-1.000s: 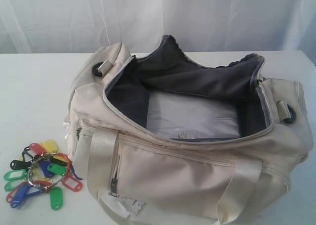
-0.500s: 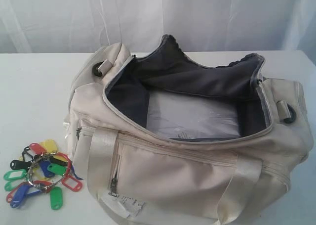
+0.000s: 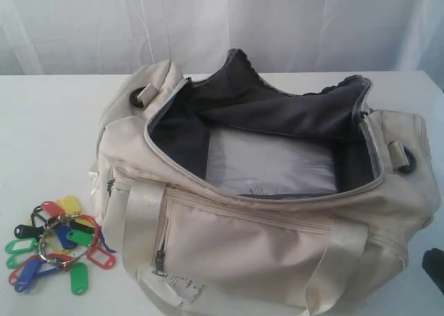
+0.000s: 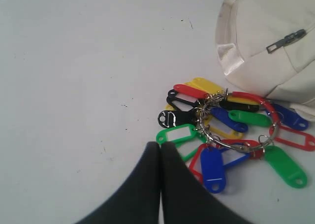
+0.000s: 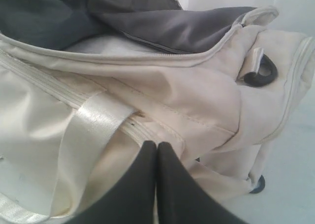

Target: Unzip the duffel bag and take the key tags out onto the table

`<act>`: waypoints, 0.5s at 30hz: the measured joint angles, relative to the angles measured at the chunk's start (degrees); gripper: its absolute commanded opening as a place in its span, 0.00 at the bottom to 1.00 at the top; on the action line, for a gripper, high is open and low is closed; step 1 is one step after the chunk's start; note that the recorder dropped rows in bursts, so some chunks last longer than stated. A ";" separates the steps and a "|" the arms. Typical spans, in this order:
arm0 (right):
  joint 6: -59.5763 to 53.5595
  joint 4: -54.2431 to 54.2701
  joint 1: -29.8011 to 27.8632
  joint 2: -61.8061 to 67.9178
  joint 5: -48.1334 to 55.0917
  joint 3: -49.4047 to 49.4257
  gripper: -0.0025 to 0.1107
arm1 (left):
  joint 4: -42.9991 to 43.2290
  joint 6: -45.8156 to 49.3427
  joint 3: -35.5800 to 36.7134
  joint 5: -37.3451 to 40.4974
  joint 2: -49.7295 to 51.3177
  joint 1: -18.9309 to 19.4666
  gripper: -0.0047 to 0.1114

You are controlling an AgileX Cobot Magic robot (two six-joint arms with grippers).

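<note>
On the white surface (image 3: 48, 121) in front of me sits the duffel bag (image 3: 277, 233), cream-white, with its main zipper undone and its mouth gaping wide. Dark grey lining (image 3: 277, 111) shows inside, and a pale sheet (image 3: 270, 164) lies flat on the bottom of the compartment. A satin strap (image 3: 142, 219) runs down the near side, next to a grey zipper pull (image 3: 160, 260) on the closed side pocket. A white label (image 3: 186, 287) hangs at the lower edge, and a black ring (image 3: 406, 163) sits at the bag's right end.

The key tags (image 3: 59, 245) are out of the bag, lying on the surface just beside its left end. They are red, green, blue, yellow and black, fanned around metal rings, and the nearest ones reach right up to the bag's corner.

The left end effector (image 4: 160, 147) hangs over the surface close to the bunch. Its two dark fingers are nearly closed, and a green tag lies just beside the tips. The right end effector (image 5: 156, 147) is clenched and empty, pointed at the bag's near side near a strap; I cannot tell whether it touches the fabric.

A dark shape (image 3: 435, 266) shows at the lower right edge, just beside the bag's end, too little of it to identify. A white curtain (image 3: 277, 17) hangs behind.
</note>
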 measured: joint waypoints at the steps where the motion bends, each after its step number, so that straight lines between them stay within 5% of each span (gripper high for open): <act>1: -0.42 0.00 0.00 0.00 0.00 0.00 0.02 | 0.00 0.00 0.00 0.00 0.00 0.00 0.04; 15: -1.30 1.57 0.00 0.00 -0.12 0.00 0.02 | 0.00 0.00 0.00 0.00 0.00 0.00 0.04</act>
